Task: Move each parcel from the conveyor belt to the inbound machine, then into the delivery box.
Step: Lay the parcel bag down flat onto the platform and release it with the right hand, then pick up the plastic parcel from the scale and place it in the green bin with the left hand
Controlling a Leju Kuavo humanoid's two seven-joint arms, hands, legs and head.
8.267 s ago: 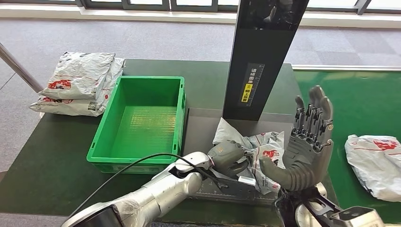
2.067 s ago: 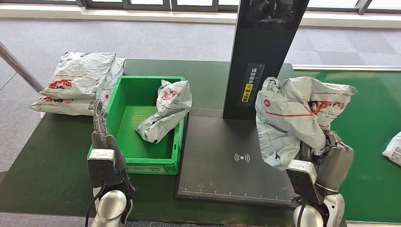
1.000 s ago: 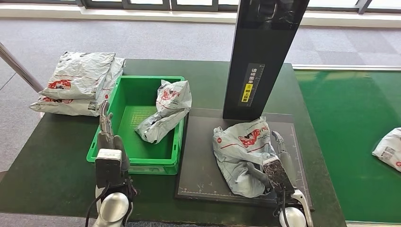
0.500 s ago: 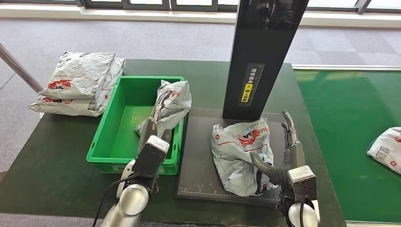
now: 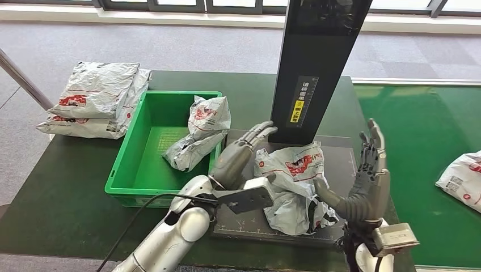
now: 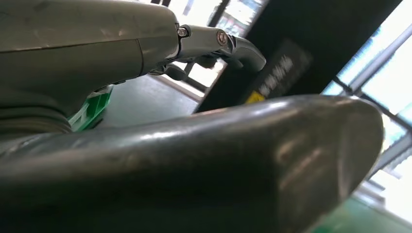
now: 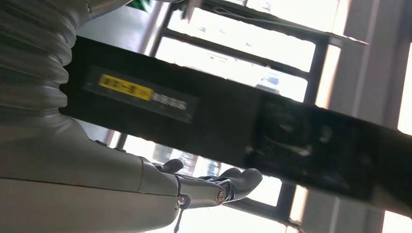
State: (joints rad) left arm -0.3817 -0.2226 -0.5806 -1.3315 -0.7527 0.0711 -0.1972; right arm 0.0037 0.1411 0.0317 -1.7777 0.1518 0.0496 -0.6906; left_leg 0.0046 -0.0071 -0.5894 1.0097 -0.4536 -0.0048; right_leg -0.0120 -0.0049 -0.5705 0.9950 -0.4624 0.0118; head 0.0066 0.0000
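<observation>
Fingers spread on both: left hand over crumpled parcel at frame centre, right hand upright beside it, hiding parcel's lower right edge.

Crinkled glossy plastic parcel on matt dark scanner pad — green plastic crate, smooth.

Left hand and right hand raised, fingers spread, empty.

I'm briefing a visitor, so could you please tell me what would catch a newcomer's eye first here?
Probably the crumpled parcel on the dark scanner plate, flanked by the open left hand and raised right hand. Next, the green box on the left, with one parcel inside, and the tall black column behind.
</observation>
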